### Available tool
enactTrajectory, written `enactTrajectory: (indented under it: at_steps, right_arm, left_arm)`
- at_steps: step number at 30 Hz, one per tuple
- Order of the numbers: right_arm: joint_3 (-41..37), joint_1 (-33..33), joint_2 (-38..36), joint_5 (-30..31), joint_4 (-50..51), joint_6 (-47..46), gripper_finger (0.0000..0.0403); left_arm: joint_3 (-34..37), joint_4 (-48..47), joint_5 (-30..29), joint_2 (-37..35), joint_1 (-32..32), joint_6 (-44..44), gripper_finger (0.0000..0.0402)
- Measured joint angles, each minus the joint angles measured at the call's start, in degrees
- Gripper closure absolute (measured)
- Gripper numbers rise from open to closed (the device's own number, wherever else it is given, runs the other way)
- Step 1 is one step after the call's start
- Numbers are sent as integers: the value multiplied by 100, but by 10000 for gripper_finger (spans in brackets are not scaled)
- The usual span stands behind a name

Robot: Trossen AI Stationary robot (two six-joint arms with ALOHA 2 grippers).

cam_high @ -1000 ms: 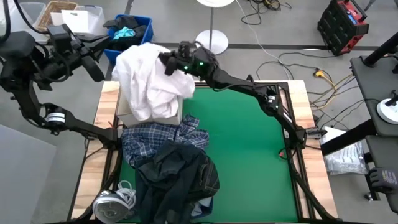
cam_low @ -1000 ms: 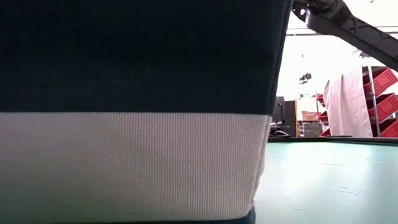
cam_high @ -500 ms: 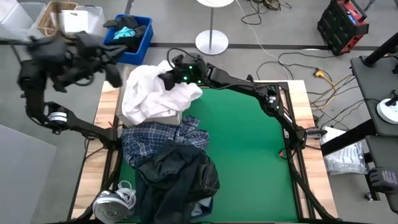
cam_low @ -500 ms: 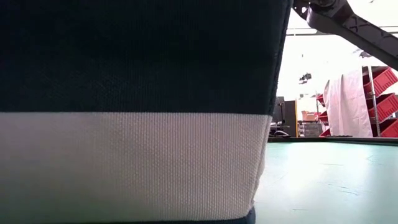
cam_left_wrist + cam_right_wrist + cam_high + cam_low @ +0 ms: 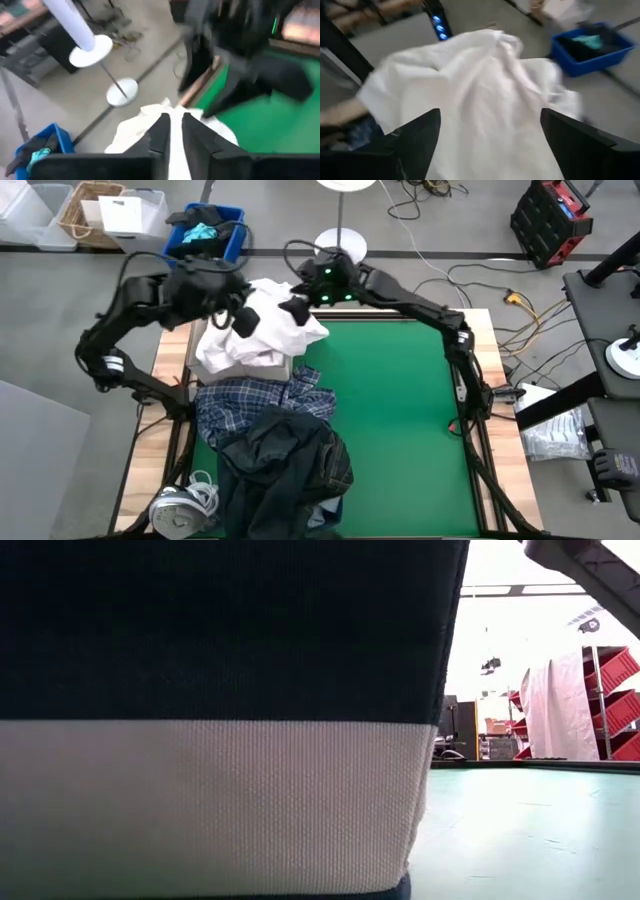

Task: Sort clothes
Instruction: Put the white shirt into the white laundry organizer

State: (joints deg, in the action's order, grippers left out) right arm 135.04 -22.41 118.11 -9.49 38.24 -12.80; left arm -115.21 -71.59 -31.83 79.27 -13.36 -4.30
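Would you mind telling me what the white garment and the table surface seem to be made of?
The white shirt looks like thin matte woven cotton: it slumps in soft creases. The table surface looks like a flat green mat, probably felt or rubber, with no gloss.

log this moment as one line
left gripper: over white shirt | right gripper: open over shirt | plaid shirt, dark piece: on table

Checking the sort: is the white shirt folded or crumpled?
Crumpled: the white shirt lies bunched in a rumpled heap at the table's far left corner, not flat or folded.
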Motion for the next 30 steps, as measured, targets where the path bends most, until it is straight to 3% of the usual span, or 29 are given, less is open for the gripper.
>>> enactTrajectory:
  at_steps: [5,9,12,17,25,30]
  right_arm:
    - [-4,-31,-694,585,1094,910,61]
    - [-4,-93,-1288,753,1857,1278,67]
    - [-10,-128,-1724,758,2403,1369,76]
    - [-11,-112,-2292,806,2972,1167,85]
    - [-22,76,-2612,801,3271,978,88]
    - [-31,81,-2606,804,3436,977,83]
  left_arm:
    - [287,-15,1176,320,-247,686,293]
    - [510,8,1230,620,-342,1280,229]
    - [785,78,1301,829,-367,1869,204]
    - [1180,9,1702,1083,-495,2160,196]
    - [1527,-75,1596,1250,-841,2200,197]
    - [1533,-254,1870,1311,-1041,2088,230]
